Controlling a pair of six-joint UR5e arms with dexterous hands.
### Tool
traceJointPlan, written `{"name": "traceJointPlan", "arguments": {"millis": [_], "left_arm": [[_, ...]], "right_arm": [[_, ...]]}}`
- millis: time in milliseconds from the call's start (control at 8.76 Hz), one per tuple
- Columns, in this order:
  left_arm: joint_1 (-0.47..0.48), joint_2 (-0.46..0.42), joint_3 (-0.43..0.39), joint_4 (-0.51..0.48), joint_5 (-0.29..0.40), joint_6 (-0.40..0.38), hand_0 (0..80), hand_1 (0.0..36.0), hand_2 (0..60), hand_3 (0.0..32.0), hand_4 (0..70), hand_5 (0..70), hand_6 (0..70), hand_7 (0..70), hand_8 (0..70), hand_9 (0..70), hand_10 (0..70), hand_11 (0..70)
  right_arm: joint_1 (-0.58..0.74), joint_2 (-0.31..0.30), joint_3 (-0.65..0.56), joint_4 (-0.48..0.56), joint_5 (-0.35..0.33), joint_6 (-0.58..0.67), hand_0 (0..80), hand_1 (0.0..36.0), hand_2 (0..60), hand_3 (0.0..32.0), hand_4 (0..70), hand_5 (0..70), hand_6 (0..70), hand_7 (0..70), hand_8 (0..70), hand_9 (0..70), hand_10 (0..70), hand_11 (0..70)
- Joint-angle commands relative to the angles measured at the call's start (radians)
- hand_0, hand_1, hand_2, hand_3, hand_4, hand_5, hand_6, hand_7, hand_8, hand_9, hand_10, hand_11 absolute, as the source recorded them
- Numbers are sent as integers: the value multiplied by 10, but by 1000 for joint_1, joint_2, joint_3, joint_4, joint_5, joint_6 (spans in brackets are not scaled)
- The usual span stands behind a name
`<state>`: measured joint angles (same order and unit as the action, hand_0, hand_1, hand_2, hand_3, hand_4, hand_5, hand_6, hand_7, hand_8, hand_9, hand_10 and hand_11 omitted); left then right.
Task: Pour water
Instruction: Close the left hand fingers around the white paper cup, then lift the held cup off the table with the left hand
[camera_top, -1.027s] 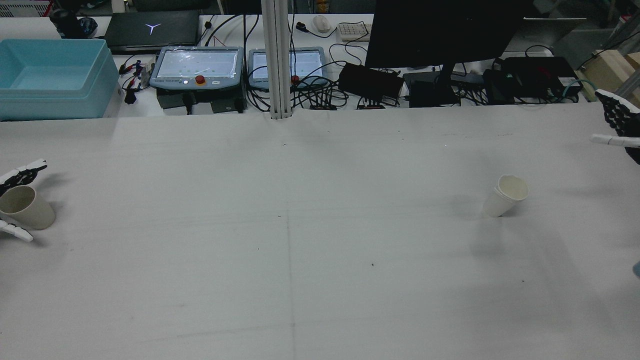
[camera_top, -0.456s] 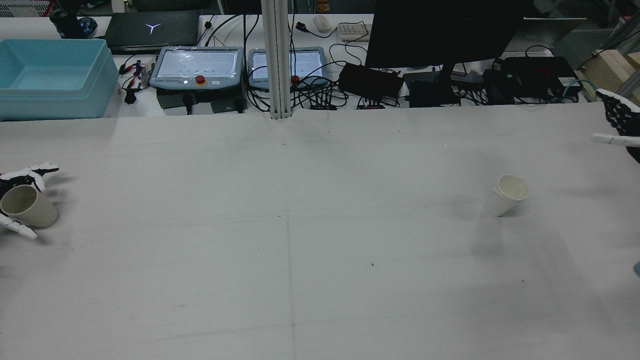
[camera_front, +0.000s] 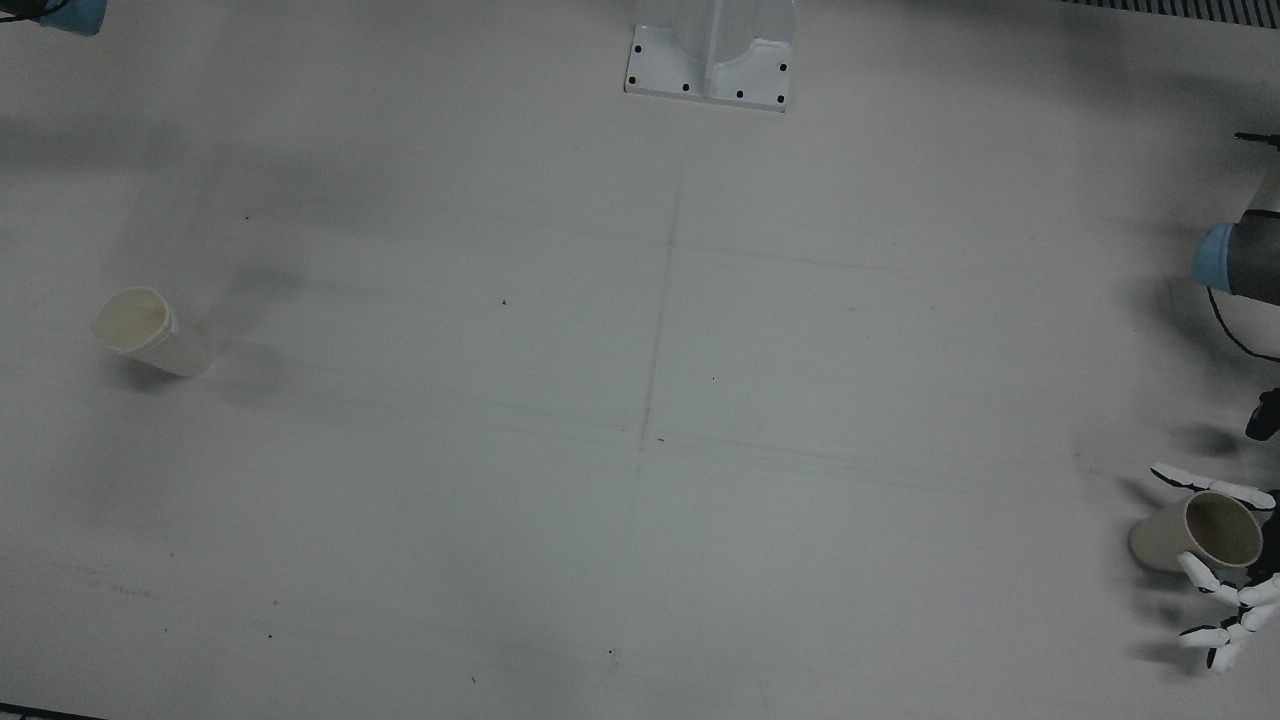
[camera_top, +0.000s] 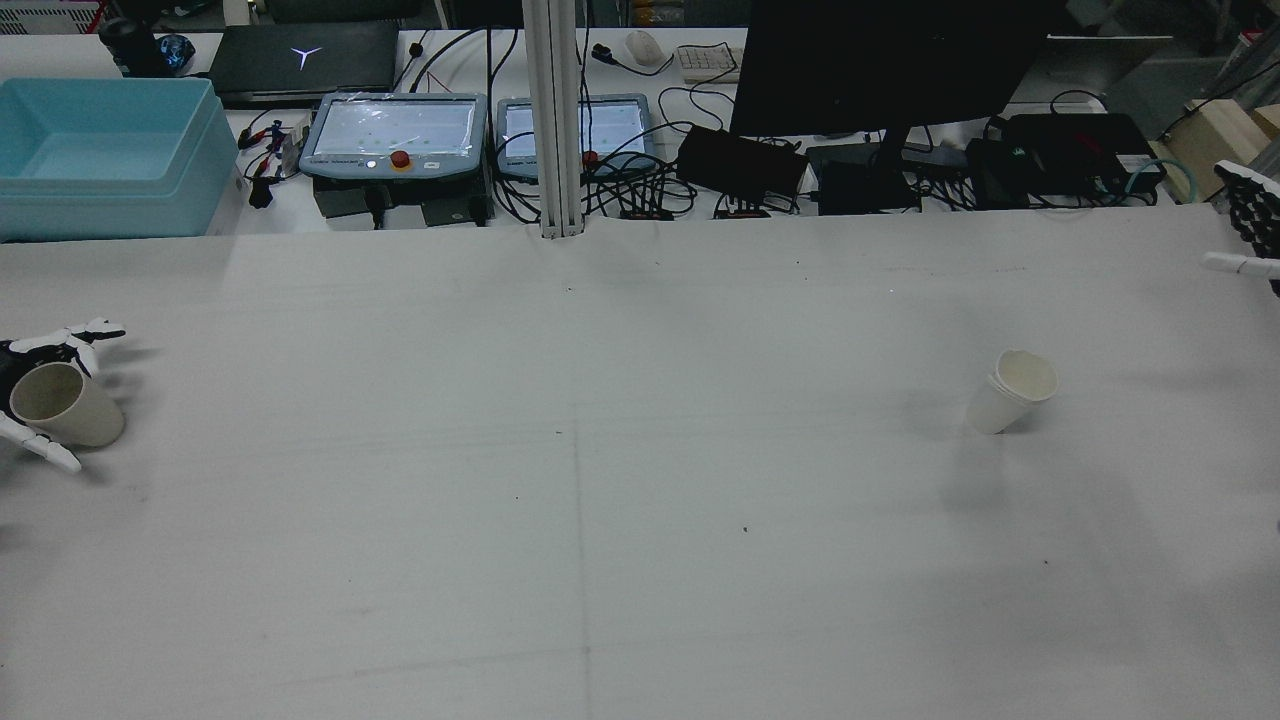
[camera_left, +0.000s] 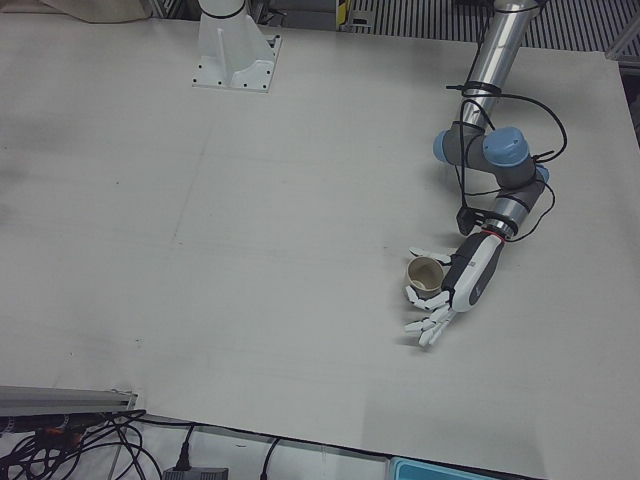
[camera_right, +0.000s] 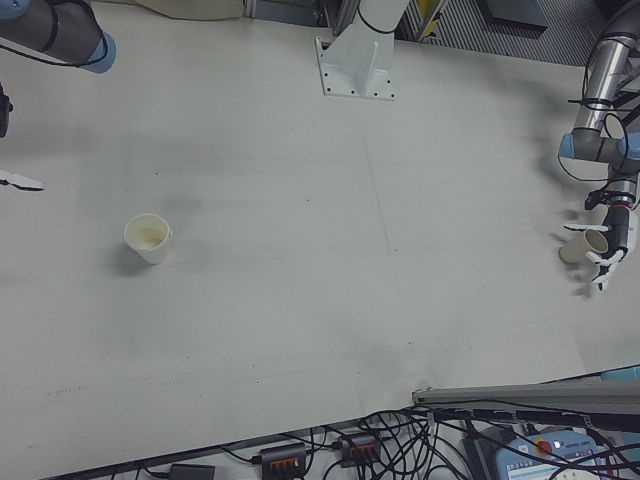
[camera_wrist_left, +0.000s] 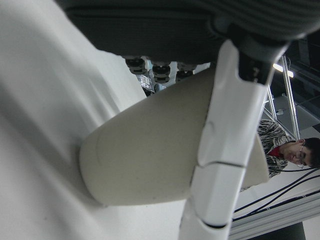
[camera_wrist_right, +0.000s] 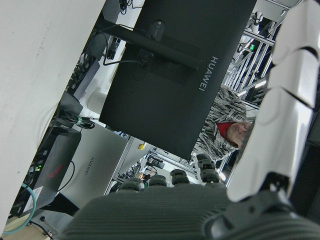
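A beige paper cup (camera_top: 65, 405) stands a little tilted at the table's far left edge in the rear view. It also shows in the front view (camera_front: 1190, 530) and the left-front view (camera_left: 424, 276). My left hand (camera_top: 70, 342) is around it: the thumb (camera_wrist_left: 225, 150) lies against its wall, the fingers (camera_front: 1225, 610) are on the other side, and some are spread. A white paper cup (camera_top: 1012, 392) stands alone on the right half, also in the front view (camera_front: 150, 330) and the right-front view (camera_right: 148, 238). My right hand (camera_top: 1250, 220) is open and empty at the far right edge, well away from it.
Behind the table's far edge are a blue bin (camera_top: 110, 150), two teach pendants (camera_top: 395, 135), a metal post (camera_top: 555, 120), a dark monitor (camera_top: 890, 60) and cables. A white pedestal base (camera_front: 710, 60) stands at the robot's side of the table.
My left hand has opened a little around the beige cup and shifted slightly right with it. My right hand has drawn back towards the right edge of the rear view. The white cup has not moved.
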<state>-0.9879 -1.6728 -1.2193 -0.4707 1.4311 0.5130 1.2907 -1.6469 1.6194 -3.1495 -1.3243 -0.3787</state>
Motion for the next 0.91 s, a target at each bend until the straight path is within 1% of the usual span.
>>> {"name": "traceJointPlan", "arguments": {"millis": [0,114,228,342,456,570,685,799], "left_arm": [[-2,-4,-66,97,8,-75,800,225,0,0,657,700,112,205,78,55,24,52],[-2,1,-122,162,9,-126,800,238,0,0,633,700,110,202,78,54,19,47],[-5,8,-188,231,11,-160,800,249,0,0,612,700,109,200,77,53,14,42],[-9,10,-250,292,12,-203,800,259,0,0,597,700,108,198,79,52,8,33],[-14,12,-308,360,12,-261,800,269,0,0,580,700,104,190,78,49,4,27],[-18,31,-384,413,12,-275,800,281,0,0,564,700,101,184,76,45,1,25],[-31,47,-463,472,17,-275,800,288,0,0,572,700,106,190,77,48,0,23],[-41,48,-509,510,17,-277,800,293,0,0,570,700,106,191,76,47,0,20]], "right_arm": [[35,-17,-6,58,-33,12,498,179,84,0,29,134,18,70,15,1,8,29],[59,-28,-21,121,-67,20,496,177,98,0,55,144,33,83,19,10,20,47],[77,-28,-67,175,-108,44,497,176,107,0,71,147,43,89,22,14,31,62],[81,-30,-132,253,-139,49,504,185,106,0,71,149,45,93,25,18,38,73],[72,-28,-230,334,-139,49,505,185,103,0,65,147,44,92,25,17,41,78],[53,-12,-337,429,-138,38,508,187,104,0,74,156,50,100,27,18,42,78],[20,13,-431,489,-130,18,509,190,116,0,84,163,53,110,33,22,45,83],[-5,62,-532,544,-128,-5,514,196,108,0,57,158,43,102,32,19,46,85]]}}
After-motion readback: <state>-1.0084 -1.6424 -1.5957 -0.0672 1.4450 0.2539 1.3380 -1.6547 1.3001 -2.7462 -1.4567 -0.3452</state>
